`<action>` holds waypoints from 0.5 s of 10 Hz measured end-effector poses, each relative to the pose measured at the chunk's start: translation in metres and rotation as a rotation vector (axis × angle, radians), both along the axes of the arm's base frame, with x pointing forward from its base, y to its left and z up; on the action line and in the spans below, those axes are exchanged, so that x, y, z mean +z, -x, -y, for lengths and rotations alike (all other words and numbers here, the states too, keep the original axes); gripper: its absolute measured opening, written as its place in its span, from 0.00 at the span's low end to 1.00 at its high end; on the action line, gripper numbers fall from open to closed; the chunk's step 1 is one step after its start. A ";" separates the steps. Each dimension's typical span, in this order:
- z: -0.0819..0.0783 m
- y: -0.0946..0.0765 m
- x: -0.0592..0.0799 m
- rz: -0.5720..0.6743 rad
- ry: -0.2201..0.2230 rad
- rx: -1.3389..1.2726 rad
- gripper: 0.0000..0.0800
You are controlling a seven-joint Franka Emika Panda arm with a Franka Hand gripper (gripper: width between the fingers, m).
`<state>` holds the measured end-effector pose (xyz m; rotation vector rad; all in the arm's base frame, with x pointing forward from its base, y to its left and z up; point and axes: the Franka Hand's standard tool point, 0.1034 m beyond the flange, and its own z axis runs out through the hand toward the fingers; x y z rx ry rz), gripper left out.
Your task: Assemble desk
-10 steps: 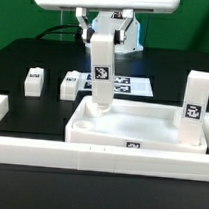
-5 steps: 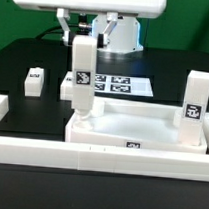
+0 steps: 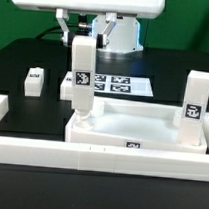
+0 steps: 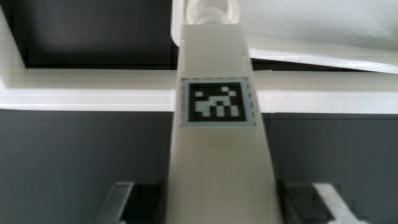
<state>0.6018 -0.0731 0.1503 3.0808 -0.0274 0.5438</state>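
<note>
**Tabletop** [image 3: 111, 133]: large white plastic rectangular slab with raised rim. Lies flat on the black table [image 3: 35, 53], across the lower centre and right of the exterior frame. Carries a small black-and-white tag on its front wall.

**Held leg** [image 3: 82, 79]: long white plastic square post with a tag on its side. Stands upright at centre frame, over the tabletop's front corner at the exterior view's left. Narrow lower end reaches down to that corner; cannot tell whether it is seated. Runs up the middle of the wrist frame [image 4: 217, 110], tag facing the camera.

**Gripper** [image 4: 219, 205]: dark fingers [image 4: 121, 200] flank the held leg's near end, one on each side, and clamp the post between them.

**Standing leg** [image 3: 193, 110]: second white tagged post. Stands upright at the tabletop's end at the exterior view's right.

**Loose legs**: two white tagged posts on the black table at centre left, one apart [image 3: 34, 80], the other [image 3: 68, 86] partly hidden behind the held leg.

**Marker board** [image 3: 124, 84]: thin, flat and white. Lies behind the tabletop at centre.

**Border rails**: long and low, white. Run along the lower edge [image 3: 39, 154] and the left edge [image 3: 0, 108].
</note>
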 end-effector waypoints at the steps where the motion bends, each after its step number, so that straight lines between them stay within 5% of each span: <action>1: -0.002 0.000 -0.002 -0.002 0.001 0.004 0.36; 5: -0.004 0.001 -0.009 -0.015 0.001 0.009 0.36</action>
